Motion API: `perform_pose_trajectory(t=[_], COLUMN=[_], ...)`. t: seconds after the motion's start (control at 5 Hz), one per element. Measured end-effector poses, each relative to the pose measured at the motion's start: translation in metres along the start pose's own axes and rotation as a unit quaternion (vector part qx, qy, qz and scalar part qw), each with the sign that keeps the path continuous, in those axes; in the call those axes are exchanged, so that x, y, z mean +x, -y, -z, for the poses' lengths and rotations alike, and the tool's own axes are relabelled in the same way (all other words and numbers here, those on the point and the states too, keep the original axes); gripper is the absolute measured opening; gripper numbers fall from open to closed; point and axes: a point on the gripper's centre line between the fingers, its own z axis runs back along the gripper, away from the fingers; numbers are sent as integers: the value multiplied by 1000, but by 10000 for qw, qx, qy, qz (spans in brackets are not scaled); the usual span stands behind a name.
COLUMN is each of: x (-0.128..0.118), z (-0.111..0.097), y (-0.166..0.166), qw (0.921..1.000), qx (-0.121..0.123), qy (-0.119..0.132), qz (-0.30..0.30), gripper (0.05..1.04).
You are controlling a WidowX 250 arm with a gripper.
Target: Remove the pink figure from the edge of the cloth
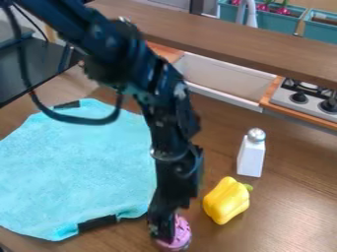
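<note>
The black gripper (166, 219) hangs low over the wooden table at the lower middle of the view, just right of the cloth's near right corner. Directly beneath it, a pink figure (176, 236) is partly covered by the gripper. The visible part of the figure lies beyond the cloth's edge, over bare wood. The light blue cloth (79, 162) spreads across the left side, with black strips at its near and far edges. The arm hides part of the cloth's right side.
A yellow bell pepper (226, 200) lies right of the gripper, and a white shaker with a silver top (251, 153) stands behind it. Farther back are a white sink basin (227, 81), a toy stove (307, 101) and a brown shelf (217, 37) across the top.
</note>
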Motion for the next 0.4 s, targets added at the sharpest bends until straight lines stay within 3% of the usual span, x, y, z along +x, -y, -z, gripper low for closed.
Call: perform_pose_trajectory(t=[0.2, 0.4], x=[-5, -12], z=[-8, -30], y=[0, 1], qw=[10000, 9995], qx=[32, 208], qy=[85, 228], qz=[10, -44], gripper=[1000, 1000])
